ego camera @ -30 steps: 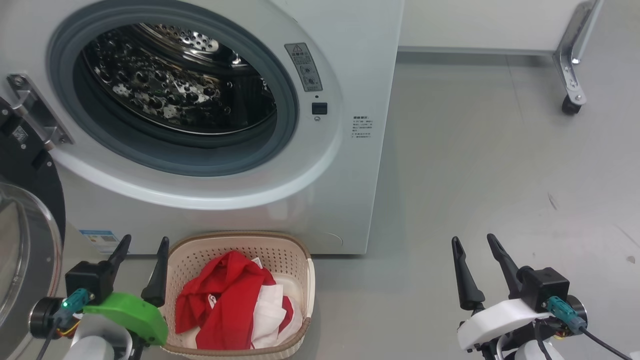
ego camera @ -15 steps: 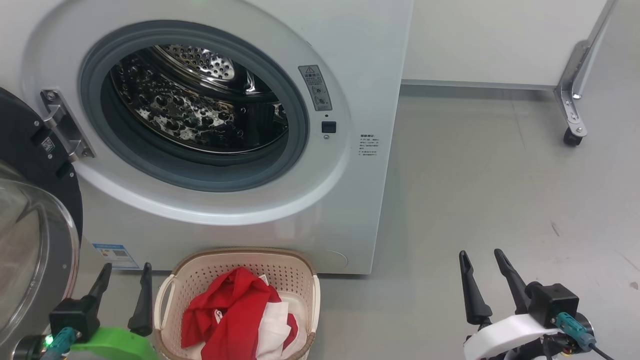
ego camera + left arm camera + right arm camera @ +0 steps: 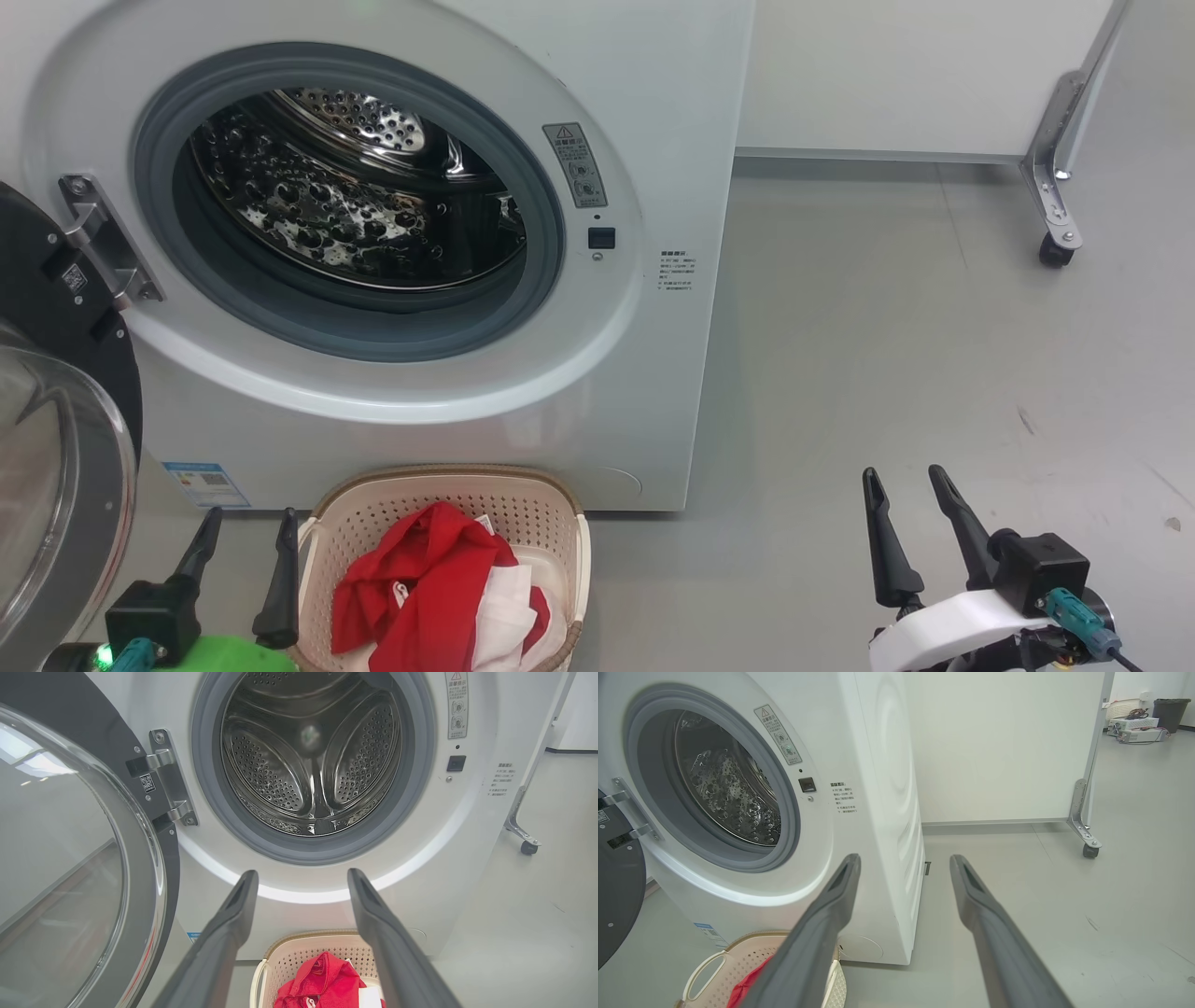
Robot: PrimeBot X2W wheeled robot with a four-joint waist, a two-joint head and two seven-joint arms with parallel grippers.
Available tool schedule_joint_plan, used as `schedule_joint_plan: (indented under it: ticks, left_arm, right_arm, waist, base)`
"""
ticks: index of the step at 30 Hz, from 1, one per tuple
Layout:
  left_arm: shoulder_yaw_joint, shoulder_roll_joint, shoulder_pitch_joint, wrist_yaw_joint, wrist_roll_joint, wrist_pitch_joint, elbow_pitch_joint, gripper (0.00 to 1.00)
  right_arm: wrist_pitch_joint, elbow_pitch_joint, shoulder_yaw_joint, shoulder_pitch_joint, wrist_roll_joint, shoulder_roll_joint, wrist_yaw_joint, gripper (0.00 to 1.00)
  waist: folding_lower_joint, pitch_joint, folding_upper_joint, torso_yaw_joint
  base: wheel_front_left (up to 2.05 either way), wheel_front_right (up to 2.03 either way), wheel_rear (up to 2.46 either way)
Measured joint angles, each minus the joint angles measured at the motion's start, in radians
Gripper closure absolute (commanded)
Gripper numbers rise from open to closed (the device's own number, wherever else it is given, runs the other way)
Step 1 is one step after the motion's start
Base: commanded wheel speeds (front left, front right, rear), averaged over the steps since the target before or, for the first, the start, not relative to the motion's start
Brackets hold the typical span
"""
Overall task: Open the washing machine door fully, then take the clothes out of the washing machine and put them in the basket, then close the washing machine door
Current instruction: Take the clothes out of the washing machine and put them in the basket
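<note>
Door [image 3: 47, 467] hangs swung wide at far left, hinged to the washer [image 3: 653, 373], glass bowl facing out. Left gripper [image 3: 252, 513] sits low, just beside the basket [image 3: 448, 472], between it and the door, fingers spread, gripping nothing. Basket stands on the floor [image 3: 887, 327] close against the washer's base, red and white clothes [image 3: 420, 579] piled in it. Above it the washer's mouth is uncovered, steel drum [image 3: 345, 215] ringed by a grey seal [image 3: 541, 215]. Right gripper [image 3: 904, 472] is low right over the floor, well apart from the washer, fingers spread, gripping nothing. Caster leg [image 3: 1055, 215] at far right.
</note>
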Motion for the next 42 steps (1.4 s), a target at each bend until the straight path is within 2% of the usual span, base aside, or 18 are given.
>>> schedule_joint_plan:
  ticks: [25, 42]
  left_arm:
    - [0.024, -0.029, 0.041, -0.003, 0.066, 0.0, -0.061, 0.0]
    - [0.041, -0.052, 0.053, -0.028, 0.084, 0.0, -0.071, 0.0]
  right_arm:
    - [0.0, -0.01, -0.016, 0.011, -0.007, 0.007, 0.006, 0.0]
    - [0.0, -0.01, -0.022, 0.012, -0.01, 0.009, 0.011, 0.0]
  waist:
    - [0.0, 0.01, 0.0, -0.003]
    - [0.0, 0.005, 0.0, -0.001]
  base:
    - [0.0, 0.0, 0.0]
    - [0.0, 0.0, 0.0]
